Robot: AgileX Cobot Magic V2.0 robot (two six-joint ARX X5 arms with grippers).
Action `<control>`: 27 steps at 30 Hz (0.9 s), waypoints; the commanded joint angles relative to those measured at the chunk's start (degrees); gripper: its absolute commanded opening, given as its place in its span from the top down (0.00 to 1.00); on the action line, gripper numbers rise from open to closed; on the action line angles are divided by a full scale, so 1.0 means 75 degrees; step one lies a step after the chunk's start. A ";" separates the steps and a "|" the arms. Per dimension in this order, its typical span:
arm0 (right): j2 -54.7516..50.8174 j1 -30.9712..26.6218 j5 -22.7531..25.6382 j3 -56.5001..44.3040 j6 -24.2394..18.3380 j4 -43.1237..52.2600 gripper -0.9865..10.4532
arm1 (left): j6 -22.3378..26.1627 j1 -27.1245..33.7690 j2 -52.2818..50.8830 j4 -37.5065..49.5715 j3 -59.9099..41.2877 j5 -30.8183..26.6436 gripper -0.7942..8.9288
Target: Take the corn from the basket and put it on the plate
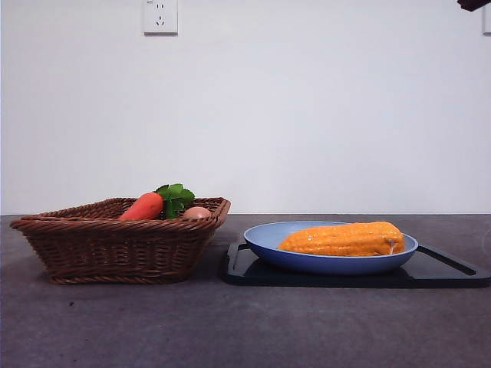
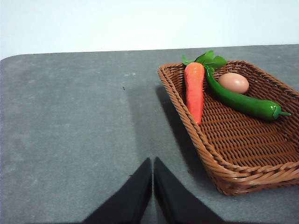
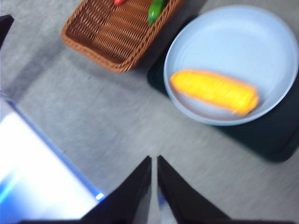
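Observation:
The orange-yellow corn lies flat in the light-blue plate, free of any grip. To its left stands the brown wicker basket. My left gripper is shut and empty, low over bare table beside the basket. My right gripper is shut and empty, high above the table, away from the plate. In the front view only a black arm tip shows at the top right corner.
The plate rests on a flat black tray. The basket holds an orange carrot with green leaves, a tan egg and a green chilli pepper. A wall socket is behind.

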 commanded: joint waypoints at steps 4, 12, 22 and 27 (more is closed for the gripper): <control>-0.0918 -0.0848 0.0198 -0.0198 -0.0656 0.1877 0.91 | -0.0009 0.0023 0.0003 -0.0023 -0.0213 -0.0017 0.91; -0.3013 -0.2302 0.0219 -0.2396 -0.0291 0.4299 0.91 | -0.0012 0.0023 0.0003 -0.0023 -0.0213 -0.0017 0.91; -0.5479 -0.2763 0.1510 -0.5814 0.0047 0.6974 0.91 | -0.0009 0.0023 0.0003 -0.0023 -0.0213 -0.0017 0.91; -0.6216 -0.2760 0.2209 -0.6822 0.0361 0.7312 0.91 | -0.0009 0.0023 0.0003 -0.0020 -0.0213 -0.0017 0.91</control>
